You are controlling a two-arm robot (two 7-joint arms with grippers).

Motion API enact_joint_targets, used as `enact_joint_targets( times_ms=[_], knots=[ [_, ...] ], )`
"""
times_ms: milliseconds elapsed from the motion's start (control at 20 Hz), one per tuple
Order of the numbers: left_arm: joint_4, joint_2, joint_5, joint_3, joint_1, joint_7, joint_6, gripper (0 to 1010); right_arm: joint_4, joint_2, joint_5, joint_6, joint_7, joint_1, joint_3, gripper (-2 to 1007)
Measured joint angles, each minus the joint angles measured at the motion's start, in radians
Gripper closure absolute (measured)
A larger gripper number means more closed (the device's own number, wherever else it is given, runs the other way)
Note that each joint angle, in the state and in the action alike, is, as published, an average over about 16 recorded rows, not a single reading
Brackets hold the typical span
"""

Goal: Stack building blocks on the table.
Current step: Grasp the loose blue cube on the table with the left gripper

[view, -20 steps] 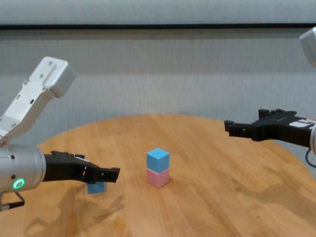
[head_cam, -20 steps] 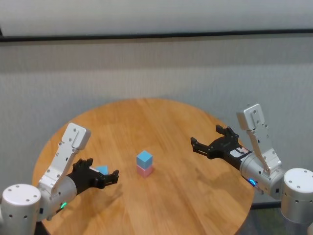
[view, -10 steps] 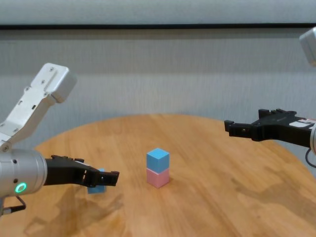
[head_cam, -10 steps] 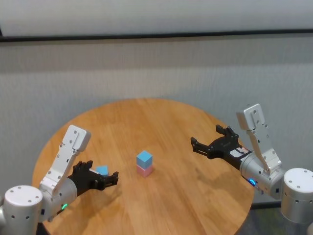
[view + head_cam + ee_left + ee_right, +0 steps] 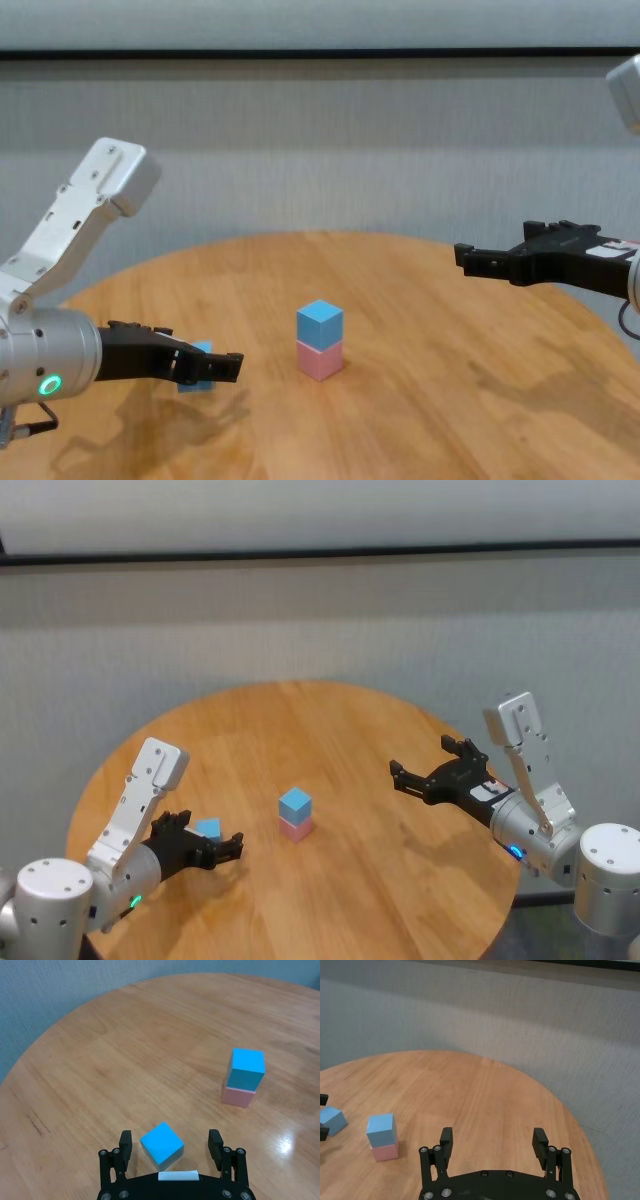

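Note:
A light blue block [image 5: 295, 803] sits on a pale pink block [image 5: 296, 828] near the middle of the round wooden table [image 5: 400, 880]; the chest view shows the same stack [image 5: 320, 340]. A second light blue block [image 5: 161, 1143] lies alone on the table to the robot's left. My left gripper [image 5: 170, 1136] is low over the table and open, one finger on each side of that loose block [image 5: 208, 828] with a gap on both sides. My right gripper [image 5: 422, 758] hangs open and empty above the table's right part, well away from the stack.
The table's edge curves close behind the left gripper [image 5: 200, 356] and below the right gripper [image 5: 495, 245]. A grey wall stands behind the table. Bare wood lies between the stack and either gripper.
My left gripper has sunk lower toward the table, so the loose blue block now lies between its open fingers. The right arm and the stack have not moved.

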Motion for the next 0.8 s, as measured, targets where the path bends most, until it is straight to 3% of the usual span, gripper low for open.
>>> enact_joint_targets(
  times_ms=[800],
  knots=[
    [0.066,-0.019,0.01,0.002,-0.031,-0.011,-0.01,8,0.0,0.0,0.0,0.0,0.0,0.0,0.0,5]
  ],
)
